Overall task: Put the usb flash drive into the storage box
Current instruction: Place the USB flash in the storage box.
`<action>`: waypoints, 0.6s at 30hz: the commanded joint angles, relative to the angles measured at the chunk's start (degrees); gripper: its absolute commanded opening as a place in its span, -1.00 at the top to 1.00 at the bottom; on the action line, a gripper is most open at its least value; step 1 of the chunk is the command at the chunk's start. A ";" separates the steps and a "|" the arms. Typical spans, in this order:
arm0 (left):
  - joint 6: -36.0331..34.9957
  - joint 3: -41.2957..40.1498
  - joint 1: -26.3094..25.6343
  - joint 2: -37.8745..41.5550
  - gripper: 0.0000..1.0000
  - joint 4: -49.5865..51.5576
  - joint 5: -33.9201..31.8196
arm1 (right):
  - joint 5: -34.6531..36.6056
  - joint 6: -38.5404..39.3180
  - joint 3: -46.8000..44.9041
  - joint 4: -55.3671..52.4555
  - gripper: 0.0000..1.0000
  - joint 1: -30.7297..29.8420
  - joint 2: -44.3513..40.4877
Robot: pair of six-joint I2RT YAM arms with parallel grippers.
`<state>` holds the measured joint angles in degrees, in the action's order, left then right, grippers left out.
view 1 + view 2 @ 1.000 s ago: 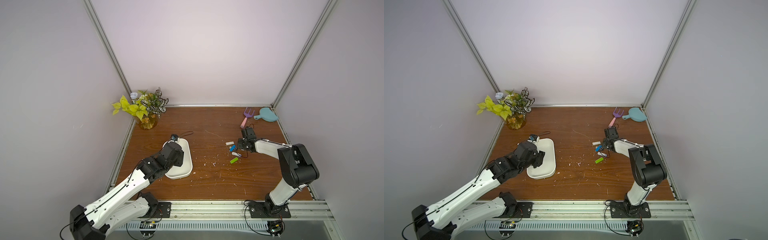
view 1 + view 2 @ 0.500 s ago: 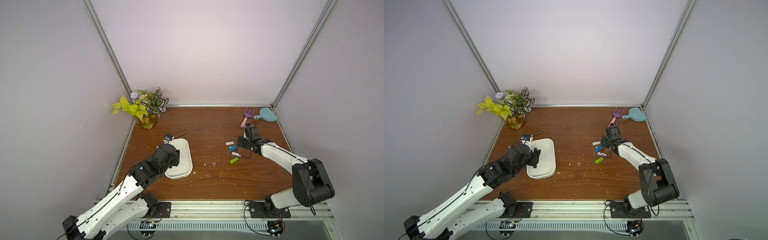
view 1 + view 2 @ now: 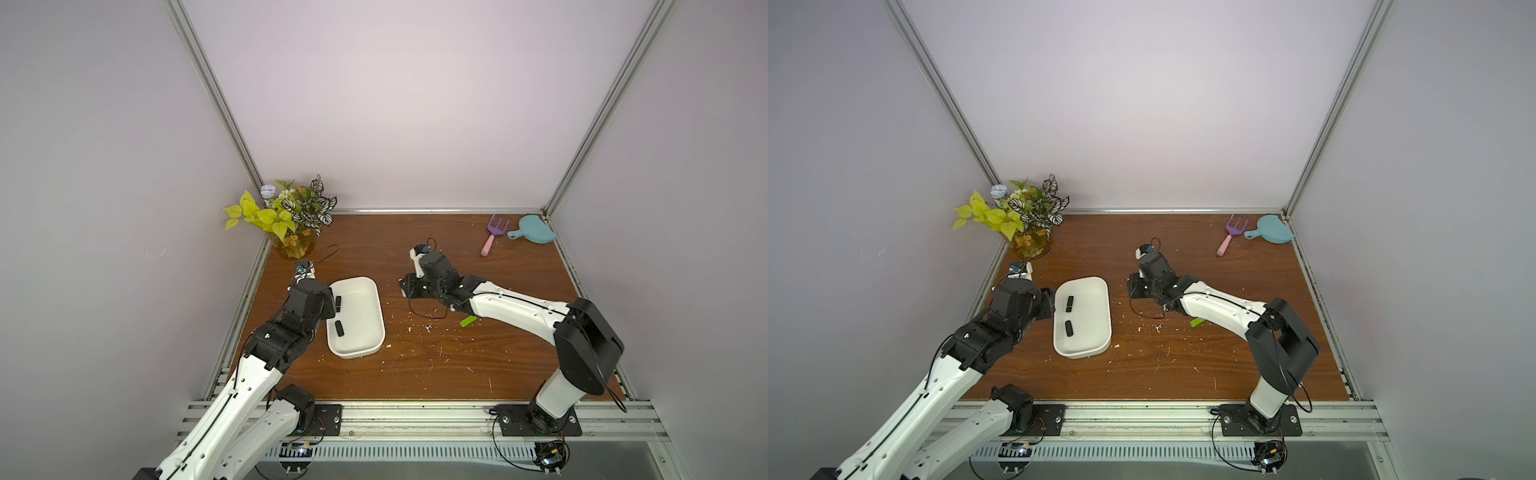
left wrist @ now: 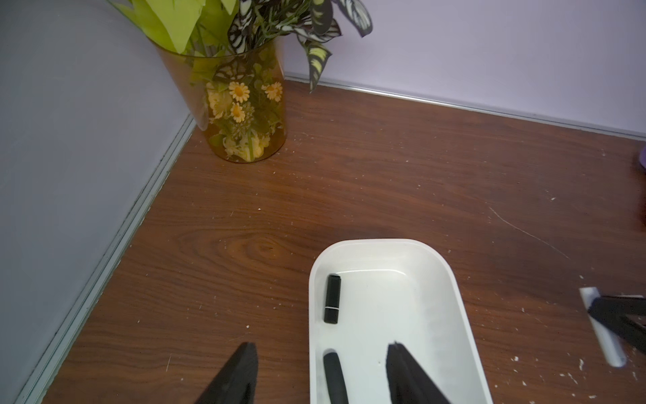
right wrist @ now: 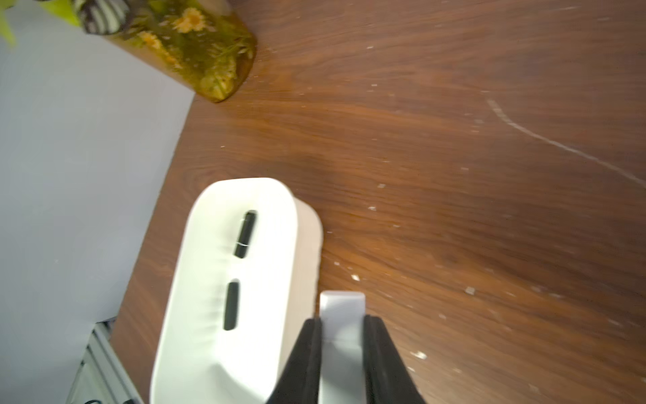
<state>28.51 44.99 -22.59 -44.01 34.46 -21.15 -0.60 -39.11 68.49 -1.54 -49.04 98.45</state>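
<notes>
Right gripper [image 5: 342, 327] was clamped on a white usb flash drive [image 5: 342, 307], fingers [image 5: 303, 349] pressed against its two long sides, free end jutting forward past the tips. In the right wrist view, drive's long axis ran roughly parallel to the long side of the storage box [image 5: 279, 196]. Box lay just beside the held drive, off toward the left arm's side, and in both top views was a short way apart from the gripper across bare wooden table [image 3: 415, 365]. Judged from this: a short sideways carry over the near wall, then release. Two black flash drives [image 3: 1069, 303] already lay end to end inside the box. Left gripper [image 4: 321, 370] hung about half open and empty at the box's left edge, nearer to the box but holding nothing. A green flash drive [image 3: 468, 320] lay loose on the table under the right arm.
</notes>
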 commanded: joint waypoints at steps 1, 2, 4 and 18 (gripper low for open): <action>-0.39 -0.18 3.16 0.04 -0.17 -0.68 2.23 | -0.59 -2.55 6.71 2.33 0.81 -3.73 5.15; -0.48 -0.31 3.69 0.19 -0.17 -0.75 2.50 | -0.50 -2.97 8.33 2.36 0.81 -4.56 6.93; -0.69 -0.44 4.28 0.58 -0.17 -1.13 3.19 | -0.22 -4.15 11.41 3.21 0.78 -6.36 10.52; -0.92 -0.55 4.31 0.35 -0.17 -1.26 3.70 | 6.09 -5.75 32.66 -1.33 0.74 -10.25 31.94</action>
<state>28.25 44.82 -18.90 -43.83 33.41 -18.00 2.74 -43.79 98.06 -1.30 -59.24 129.51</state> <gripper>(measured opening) 0.585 0.220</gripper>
